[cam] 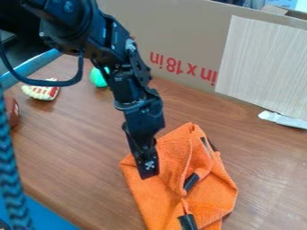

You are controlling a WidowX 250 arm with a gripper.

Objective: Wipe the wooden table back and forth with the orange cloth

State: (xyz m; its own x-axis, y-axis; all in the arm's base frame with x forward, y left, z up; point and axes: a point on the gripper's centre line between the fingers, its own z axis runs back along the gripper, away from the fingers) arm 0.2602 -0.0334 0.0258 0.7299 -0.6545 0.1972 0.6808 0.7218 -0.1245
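Note:
My gripper (147, 167) hangs over the upper left part of an orange cloth (207, 193), pointing down from the upper left of the camera view. Whether it touches the fabric I cannot tell. The cloth lies rumpled on the brown wooden table (72, 152), with a raised fold to the right of the gripper. Several dark strips show on the cloth, among them a black piece (190, 182) near its middle and another (187, 221) at its lower edge.
A cardboard box wall (180, 33) with a pale panel (264, 67) stands behind. At the left are a red and white object (42, 92), a green object (98, 77) and a reddish-brown object (11, 111). White tape (282, 119) lies at the right.

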